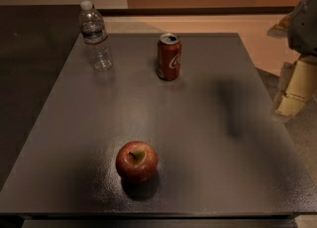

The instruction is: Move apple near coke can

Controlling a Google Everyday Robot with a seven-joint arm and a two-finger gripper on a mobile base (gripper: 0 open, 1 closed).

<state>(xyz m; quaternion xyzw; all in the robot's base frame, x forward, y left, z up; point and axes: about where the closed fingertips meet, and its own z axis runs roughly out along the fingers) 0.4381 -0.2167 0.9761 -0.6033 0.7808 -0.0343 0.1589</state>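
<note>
A dark-red apple [136, 161] with a yellow-green patch around its stem sits on the grey table [208, 172] near the front, left of centre. A red coke can [169, 57] with white script and a silver top stands upright at the back centre, far behind the apple. My gripper [286, 108] hangs above the table's right edge, well away from both the apple and the can. It holds nothing that I can see.
A clear plastic water bottle [96, 36] stands upright at the back left, to the left of the can. The table's right edge runs just under the gripper. Tan floor lies behind the table.
</note>
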